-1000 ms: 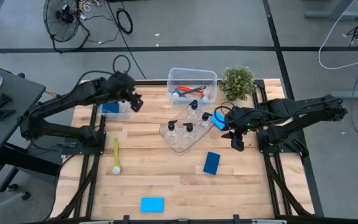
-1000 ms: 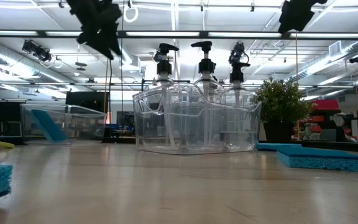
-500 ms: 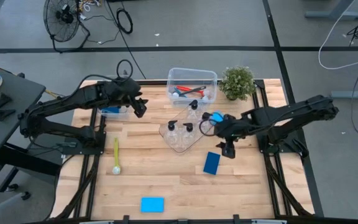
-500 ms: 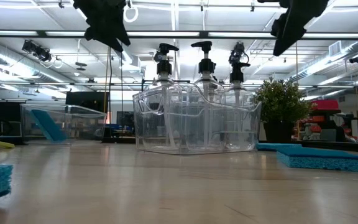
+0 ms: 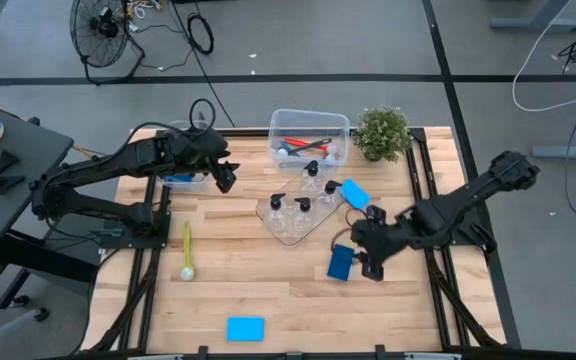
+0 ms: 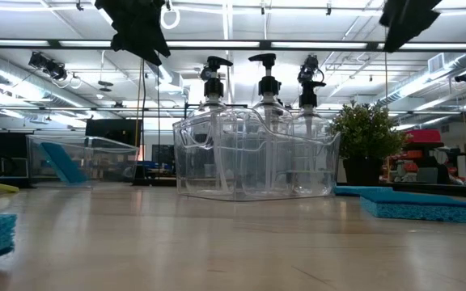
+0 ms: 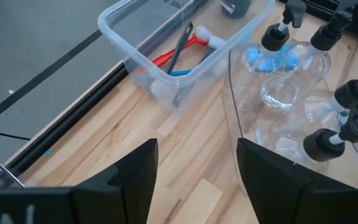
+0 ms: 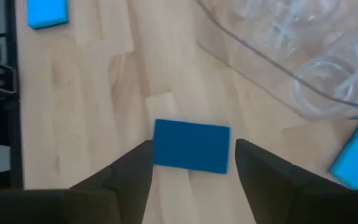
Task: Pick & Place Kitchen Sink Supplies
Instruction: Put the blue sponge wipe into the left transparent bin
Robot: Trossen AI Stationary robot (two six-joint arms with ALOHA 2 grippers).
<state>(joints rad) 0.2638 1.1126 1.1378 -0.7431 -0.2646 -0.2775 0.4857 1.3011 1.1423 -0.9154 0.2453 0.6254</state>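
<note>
My right gripper [image 5: 366, 263] [image 8: 191, 186] is open and hovers above the table, just right of a dark-blue sponge [image 5: 339, 262] [image 8: 191, 146] that lies flat on the wood. My left gripper [image 5: 225, 177] [image 7: 194, 180] is open and held high between a small clear bin [image 5: 182, 178] and the bottle tray [image 5: 268, 215]. Several clear pump bottles [image 5: 303, 204] [image 6: 265, 81] stand in that tray. Red, blue and black brushes [image 7: 182, 46] lie in a clear bin [image 5: 310, 124]. Light-blue sponges lie at the tray's right [image 5: 355, 193] and near the front edge [image 5: 245, 328]. A yellow-green brush [image 5: 187, 250] lies on the left.
A potted plant [image 5: 382, 132] stands at the far right corner beside the brush bin. The small bin on the left holds a blue sponge [image 6: 61, 162]. Bare wood stretches between the yellow-green brush and the dark-blue sponge, and along the near edge.
My right gripper has swung from beside the tray's right end toward the near edge and now hangs over the dark-blue sponge. My left gripper has shifted slightly right and toward the near edge, then held still. Nothing on the table has moved.
</note>
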